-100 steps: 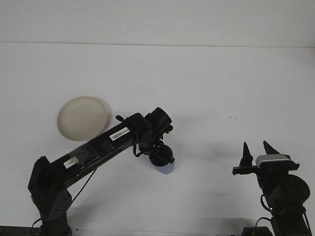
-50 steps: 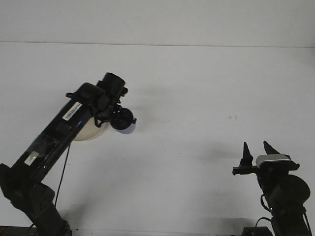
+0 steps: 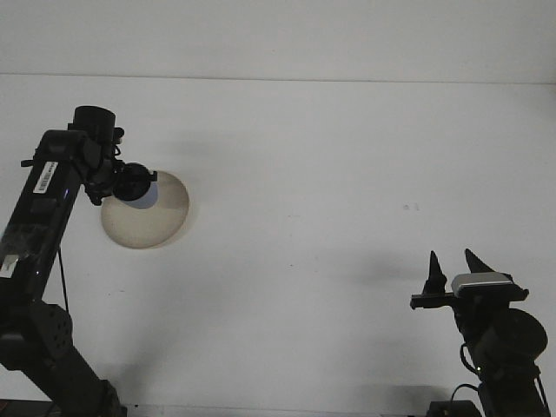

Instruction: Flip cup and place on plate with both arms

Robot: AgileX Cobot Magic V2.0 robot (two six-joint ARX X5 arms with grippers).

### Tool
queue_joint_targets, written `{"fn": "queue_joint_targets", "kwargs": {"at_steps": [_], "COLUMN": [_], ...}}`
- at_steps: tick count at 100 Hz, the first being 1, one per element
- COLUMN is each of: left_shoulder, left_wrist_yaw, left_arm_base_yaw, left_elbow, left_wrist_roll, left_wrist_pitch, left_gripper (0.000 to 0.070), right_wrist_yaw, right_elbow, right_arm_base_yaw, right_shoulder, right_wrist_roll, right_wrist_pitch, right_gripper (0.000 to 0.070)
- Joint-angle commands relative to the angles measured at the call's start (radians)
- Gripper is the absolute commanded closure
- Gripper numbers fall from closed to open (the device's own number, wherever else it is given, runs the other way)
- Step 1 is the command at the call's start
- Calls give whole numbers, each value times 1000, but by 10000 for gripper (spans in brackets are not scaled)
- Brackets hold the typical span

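The left gripper point(image 3: 135, 185) holds the cup point(image 3: 144, 196) clamped between its fingers, right over the upper left part of the plate point(image 3: 152, 221). Far to its right, the right gripper point(image 3: 453, 268) sits empty, fingers spread apart.

Pale blue cup point(image 3: 143, 195) held over upper part of round beige plate point(image 3: 148, 221), which lies flat at table's left side.

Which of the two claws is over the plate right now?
The left claw, holding the pale blue cup above the round beige plate. The right claw sits open at the lower right, far from it.
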Motion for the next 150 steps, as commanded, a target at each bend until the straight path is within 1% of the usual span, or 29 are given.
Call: {"fn": "queue_joint_targets", "kwargs": {"at_steps": [1,66,84,88,92,107,114,116,150], "left_shoulder": [40,212,240,240,236,230,230,230,200], "left_wrist_yaw": [-3,-2,-1,-2,-2,-2,-2,-2,5], "left_arm_base_yaw": [7,33,33,33,33,38,42,43,49], "left_elbow": [22,22,22,23,24,53,80,92,280], "left_wrist_roll": [9,18,17,17,17,17,17,17,6], "left_wrist_pitch": [10,37,31,35,37,29,21,14,-101], "left_gripper": [689,689,677,662,614,349,272,263,265], "right_wrist_yaw": [0,0,0,0,0,2,2,2,2], "right_elbow": [10,10,10,10,10,10,10,10,10], "right_arm_base_yaw": [1,1,1,1,1,0,0,0,0], "right_shoulder": [3,3,3,3,3,3,3,3,3], "right_wrist_roll": [14,14,13,12,10,10,10,10,10], "right_wrist_pitch": [11,11,11,11,11,11,11,11,5], "right_gripper": [285,285,285,285,285,285,285,285,285]}}
